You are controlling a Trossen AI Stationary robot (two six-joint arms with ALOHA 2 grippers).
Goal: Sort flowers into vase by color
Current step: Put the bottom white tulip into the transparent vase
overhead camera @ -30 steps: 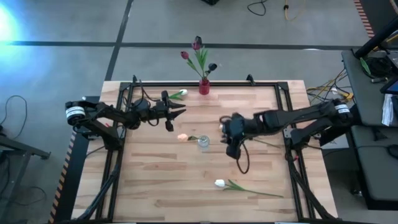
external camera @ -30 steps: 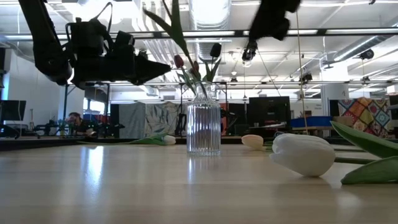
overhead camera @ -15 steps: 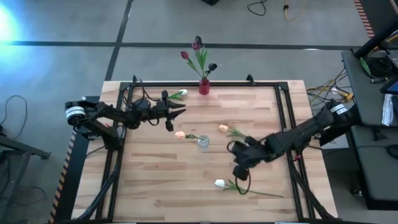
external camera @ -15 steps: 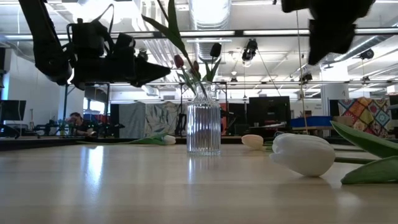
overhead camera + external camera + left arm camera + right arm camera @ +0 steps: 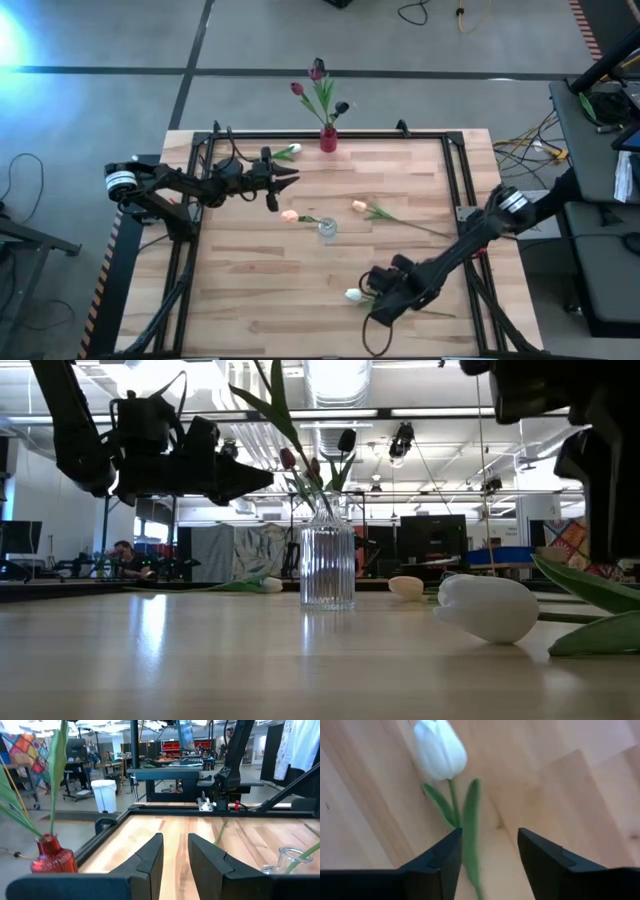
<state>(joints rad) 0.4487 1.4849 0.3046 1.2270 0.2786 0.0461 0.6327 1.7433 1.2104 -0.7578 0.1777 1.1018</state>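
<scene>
High view shows the right gripper [image 5: 383, 297] low over the near part of the table [image 5: 250, 280], its fingers spread apart above the stem of a white tulip [image 5: 353, 295], whose middle the arm hides. The left gripper [image 5: 285, 180], fingers parted and empty, hovers near the red vase [image 5: 328, 139] holding maroon tulips [image 5: 316, 70]. A peach tulip [image 5: 291, 216] leans in the clear glass vase [image 5: 327, 230]; another peach tulip [image 5: 359, 206] lies nearby.

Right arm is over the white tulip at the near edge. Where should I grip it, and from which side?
Grip the white tulip on its thin stem just behind the head, coming straight down: it lies flat, and the open right gripper already straddles the stem.
</scene>
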